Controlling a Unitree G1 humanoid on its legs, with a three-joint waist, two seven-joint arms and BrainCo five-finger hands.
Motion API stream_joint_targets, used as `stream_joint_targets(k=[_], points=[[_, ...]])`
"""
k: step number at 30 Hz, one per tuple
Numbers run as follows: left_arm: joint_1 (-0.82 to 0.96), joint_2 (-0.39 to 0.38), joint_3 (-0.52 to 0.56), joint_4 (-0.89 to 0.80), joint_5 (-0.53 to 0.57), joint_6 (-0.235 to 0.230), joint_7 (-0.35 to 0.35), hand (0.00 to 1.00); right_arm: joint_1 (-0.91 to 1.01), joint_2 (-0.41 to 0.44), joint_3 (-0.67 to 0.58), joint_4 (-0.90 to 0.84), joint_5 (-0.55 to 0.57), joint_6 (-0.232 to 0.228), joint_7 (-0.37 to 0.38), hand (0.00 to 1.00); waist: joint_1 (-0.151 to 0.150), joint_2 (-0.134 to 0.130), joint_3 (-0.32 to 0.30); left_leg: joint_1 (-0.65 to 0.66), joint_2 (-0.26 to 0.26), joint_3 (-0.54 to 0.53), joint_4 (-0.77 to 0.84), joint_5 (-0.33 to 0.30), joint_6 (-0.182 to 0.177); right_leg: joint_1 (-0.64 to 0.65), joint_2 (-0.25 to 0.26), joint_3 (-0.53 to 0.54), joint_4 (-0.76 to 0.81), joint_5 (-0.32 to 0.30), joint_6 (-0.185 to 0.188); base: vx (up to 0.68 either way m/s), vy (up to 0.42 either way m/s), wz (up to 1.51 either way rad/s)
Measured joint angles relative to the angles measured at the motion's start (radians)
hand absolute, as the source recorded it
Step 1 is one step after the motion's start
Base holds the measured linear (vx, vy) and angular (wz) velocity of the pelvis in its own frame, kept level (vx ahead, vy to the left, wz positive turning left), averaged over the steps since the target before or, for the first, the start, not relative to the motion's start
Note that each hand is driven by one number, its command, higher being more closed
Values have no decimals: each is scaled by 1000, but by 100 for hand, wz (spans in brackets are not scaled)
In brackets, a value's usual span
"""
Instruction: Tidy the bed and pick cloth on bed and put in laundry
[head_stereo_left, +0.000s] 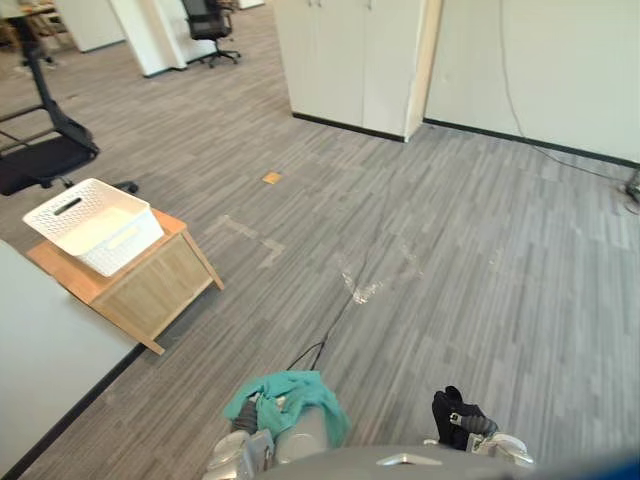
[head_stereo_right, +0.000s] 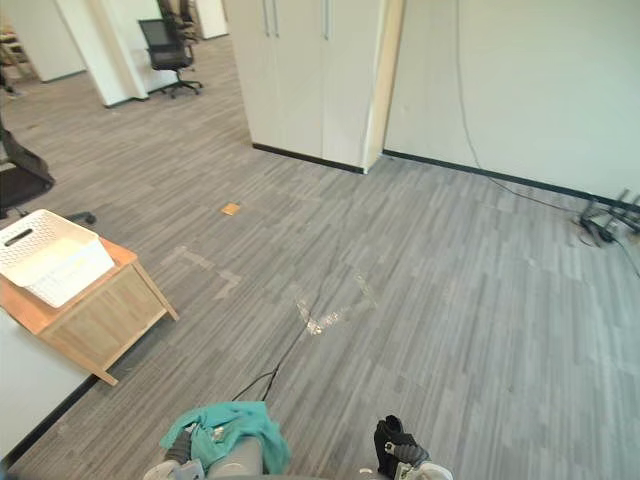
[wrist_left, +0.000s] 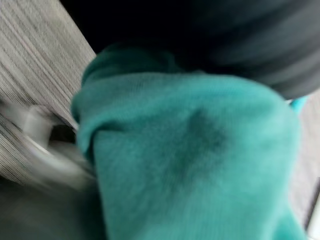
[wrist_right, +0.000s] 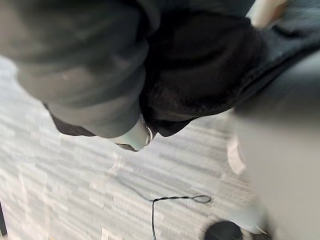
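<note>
Grey floor (head_stereo_left: 450, 250) shows beneath teal cloth (head_stereo_left: 295, 395) covering left robot hand (head_stereo_left: 246, 414).

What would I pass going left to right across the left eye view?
First the white perforated plastic basket → crumpled teal cloth at the bottom edge → black fuzzy cloth.

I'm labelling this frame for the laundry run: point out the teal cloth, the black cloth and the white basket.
teal cloth (head_stereo_left: 297, 393), left eye view, its top fold.
black cloth (head_stereo_left: 451, 409), left eye view, its bunched middle.
white basket (head_stereo_left: 131, 243), left eye view, its near side wall.
</note>
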Motion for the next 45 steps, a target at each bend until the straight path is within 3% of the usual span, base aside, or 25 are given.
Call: stream_joint_targets(k=[1,2,3,4,5,7,10,11,12,14,16,19,22,26,29,30,32,34,35,36,37,39,41,43,45], points=[[7,-4,-1,10,1,3,-1,100,-1,0,-3,-2,-15,-12,9,100,0,-2,2,8,-15,56,-162,5,7,20,-4,-12,-19,-6,13,530,112,9],[10,-2,-1,17,6,10,-6,100,1,0,-14,-2,-54,-28,24,100,-1,7,3,40,-34,191,-436,140,50,64,2,-41,-32,-23,48,453,90,52],[19,1,-7,20,10,14,-10,100,4,2,-26,-1,-70,-32,26,100,-11,15,2,61,-43,272,-540,194,143,83,12,-62,-34,-37,73,672,155,136],[-6,17,-24,35,40,16,-25,100,9,12,-50,13,-92,-37,24,100,-27,-8,-1,114,-87,388,-619,159,282,119,-5,-109,-39,-51,99,636,169,176],[-21,36,-47,39,58,18,-30,100,6,14,-53,20,-101,-45,23,100,-29,-39,-8,134,-140,412,-686,132,297,140,-27,-141,-47,-43,124,608,174,158],[-35,42,-54,38,57,25,-30,100,-6,20,-56,17,-101,-64,12,100,6,-55,-13,155,-197,395,-730,104,284,150,-52,-146,-58,-10,146,401,102,70],[-33,49,-79,52,56,52,-21,100,-23,7,-53,7,-106,-65,0,100,10,-53,-43,176,-247,335,-711,33,292,122,-101,-128,92,28,176,462,95,63],[-39,64,-114,67,56,59,-21,100,-27,11,-51,8,-124,-61,-2,100,14,-49,-45,219,-257,291,-689,-8,276,42,-160,-103,364,101,216,616,143,59],[-41,74,-138,71,55,59,-20,100,-27,13,-44,9,-132,-61,-3,100,15,-50,-46,256,-264,266,-691,-23,267,-24,-195,-68,566,157,212,624,142,60],[-39,84,-177,74,57,57,-20,100,-18,6,-27,8,-143,-66,-12,100,-1,-44,-58,345,-280,190,-735,-27,259,-138,-259,-59,841,149,193,488,72,89],[-50,85,-207,73,40,55,-20,100,-2,1,-10,2,-142,-71,-22,100,-14,-35,-64,425,-283,107,-779,-26,257,-232,-288,-56,926,119,158,428,24,125],[-93,92,-254,70,11,53,-22,100,19,7,1,-28,-117,-100,-42,100,-36,-52,-67,480,-282,-48,-798,-28,231,-376,-265,28,801,39,159,358,-70,157],[-126,84,-309,64,-2,49,-24,100,23,6,3,-20,-74,-99,-63,100,-51,-63,-69,511,-253,-194,-794,-50,181,-431,-196,136,415,20,153,353,-151,159],[-126,70,-289,73,-1,35,-21,100,9,26,6,-22,-50,-104,-65,100,-32,-62,-37,572,-160,-234,-759,-128,79,-447,-156,190,-33,226,171,364,-216,74],[-111,68,-234,75,18,27,0,100,8,39,26,-33,-55,-112,-67,100,-30,-70,-24,633,-93,-227,-721,-219,33,-459,-143,169,37,331,146,398,-311,27],[-103,66,-233,75,41,22,13,100,8,39,34,-40,-52,-113,-75,100,-31,-51,-30,647,-52,-203,-708,-220,21,-481,-114,157,124,274,112,547,-397,14],[-107,47,-194,75,59,15,18,100,0,40,44,-42,-44,-113,-90,100,-33,-52,-25,611,-27,-177,-596,-192,-3,-487,-99,138,197,200,81,455,-330,6],[-100,25,-145,75,61,8,25,100,6,32,46,-42,-20,-107,-97,100,-44,-23,-36,500,4,-179,-346,-109,-10,-454,-75,112,201,152,63,411,-330,8],[-94,14,-116,73,57,1,30,100,9,31,49,-42,-18,-103,-97,100,-52,-9,-36,439,22,-183,-213,-26,-20,-423,-59,103,188,133,53,460,-329,15],[-82,-9,-71,71,47,-14,45,100,17,25,59,-49,-14,-97,-97,100,-54,9,-28,353,51,-194,-31,128,-38,-362,-27,96,148,111,40,371,-230,16],[-76,-17,-54,65,37,-25,49,100,22,16,68,-50,-14,-94,-97,100,-55,21,-26,307,64,-203,67,159,-44,-328,-9,93,123,107,35,360,-174,13],[-69,-21,-29,36,23,-70,58,100,21,1,102,-31,-21,-67,-97,100,-37,27,-7,135,47,-200,349,122,-32,-191,23,93,33,95,15,347,-146,1],[-57,-3,-44,26,16,-95,57,100,19,-1,112,-7,-19,-59,-95,100,-21,12,-4,43,1,-158,315,65,-27,-116,22,98,-39,93,12,325,-125,-20],[-38,7,-60,26,15,-94,57,100,16,0,102,-7,-17,-57,-91,100,-17,6,4,2,-17,-95,109,19,-14,-66,21,99,-77,99,25,379,-41,-33],[-24,13,-62,27,14,-74,54,100,18,10,54,0,-38,-59,-85,100,-14,-7,10,93,-40,19,-448,44,-1,-19,10,97,-90,72,34,419,74,-18]])
